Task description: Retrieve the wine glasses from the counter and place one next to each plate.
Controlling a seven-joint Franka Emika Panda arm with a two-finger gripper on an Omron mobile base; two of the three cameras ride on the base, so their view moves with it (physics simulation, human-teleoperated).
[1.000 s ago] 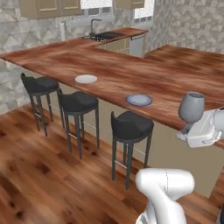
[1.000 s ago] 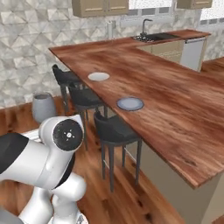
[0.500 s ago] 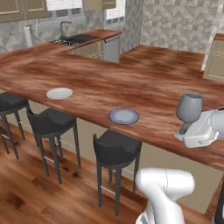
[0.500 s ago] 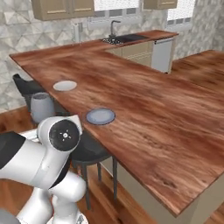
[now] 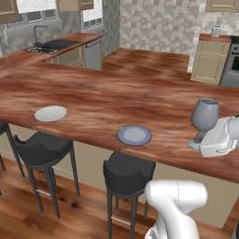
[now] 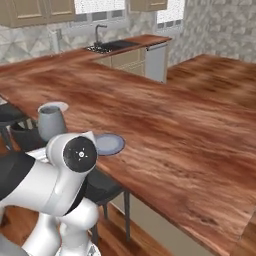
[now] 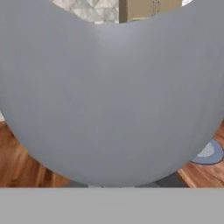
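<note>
The claw (image 5: 201, 141) grips a wine glass (image 5: 204, 115) by its stem, upright over the island counter's (image 5: 93, 98) front edge; next, set it down beside the greyish-blue plate (image 5: 134, 135).

White arm bent low, tool (image 5: 201, 140) closed around a wine glass (image 5: 204, 114) stem.

We count one wine glass (image 5: 204, 115), upright at the right, two plates, white (image 5: 50, 113) left and greyish-blue (image 5: 134, 135) nearer it, and two full stools (image 5: 129, 173) below, near (image 5: 41, 149) us.
</note>
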